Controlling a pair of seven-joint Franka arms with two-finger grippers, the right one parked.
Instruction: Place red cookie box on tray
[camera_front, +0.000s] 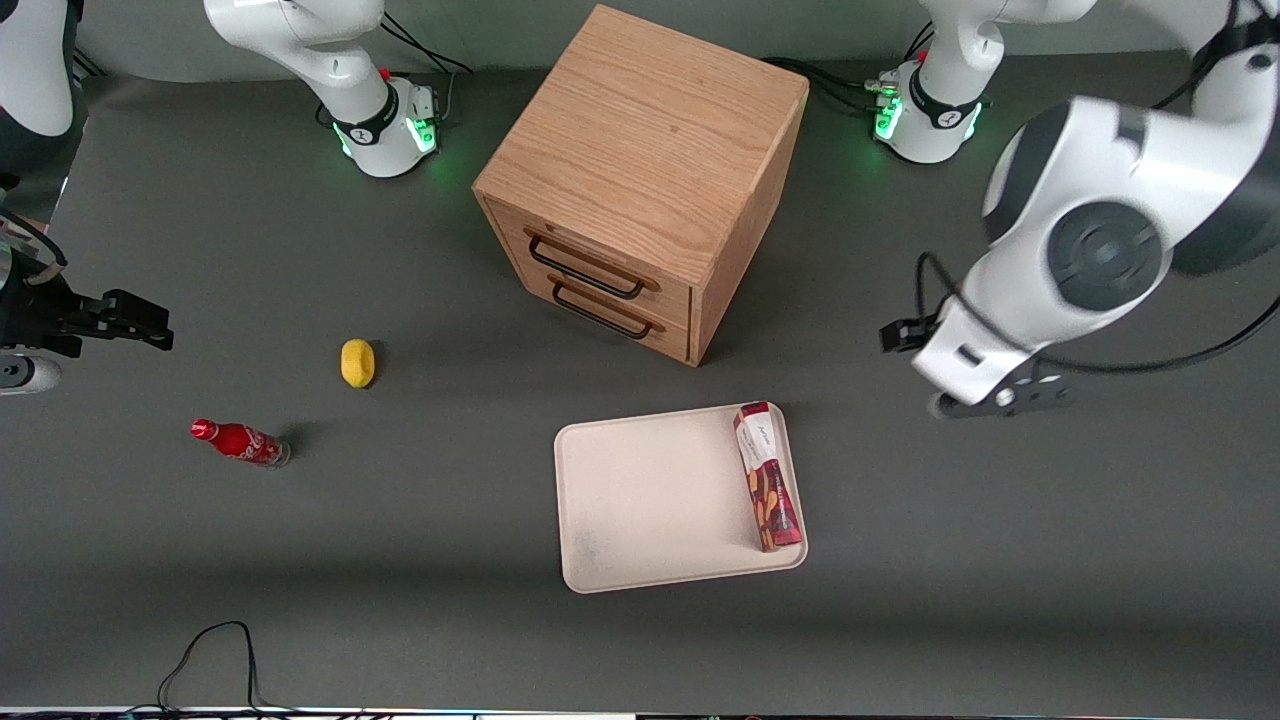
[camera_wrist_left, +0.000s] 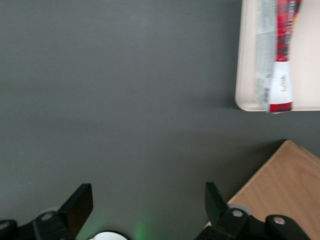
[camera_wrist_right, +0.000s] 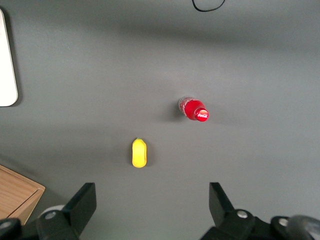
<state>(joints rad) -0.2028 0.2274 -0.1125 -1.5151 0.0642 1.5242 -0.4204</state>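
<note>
One long, narrow red cookie box (camera_front: 768, 476) of printed card lies flat in the tray (camera_front: 640, 500), along the rim nearest the working arm. One cream tray, smooth, with rounded corners, leaves most of its floor bare. One pincer (camera_wrist_left: 145, 207) hangs above the dark matte bench (camera_front: 400, 560), well apart from the tray, fingers spread wide and holding nothing.

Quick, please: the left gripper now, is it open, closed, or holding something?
Left gripper: open, holding nothing, above the bare table beside the tray; the red cookie box lies on the tray.
</note>
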